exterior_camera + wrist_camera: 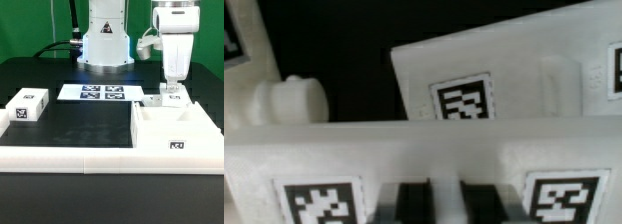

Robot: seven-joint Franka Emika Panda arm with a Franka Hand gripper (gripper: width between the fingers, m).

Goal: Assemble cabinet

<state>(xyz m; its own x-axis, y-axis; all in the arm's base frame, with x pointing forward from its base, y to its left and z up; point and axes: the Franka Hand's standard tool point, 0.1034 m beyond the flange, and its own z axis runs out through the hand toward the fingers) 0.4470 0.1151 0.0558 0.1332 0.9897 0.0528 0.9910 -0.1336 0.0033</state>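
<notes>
White rail [60, 155] front | cabinet [175, 130] white open-topped box, marker-tagged | hand [171, 97] clenched on a tagged white piece behind it

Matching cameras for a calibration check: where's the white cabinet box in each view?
Exterior view: cabinet box at the exterior view's right, near the front, just below the hand.
Wrist view: probably the white tagged wall nearest the camera, spanning the picture.
Shared landmark: small tagged panel beside the box, behind that wall in the wrist view.

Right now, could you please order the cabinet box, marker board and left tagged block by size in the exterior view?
1. cabinet box
2-3. marker board and tagged block: look alike; the block sits nearer, so unranked.
</notes>
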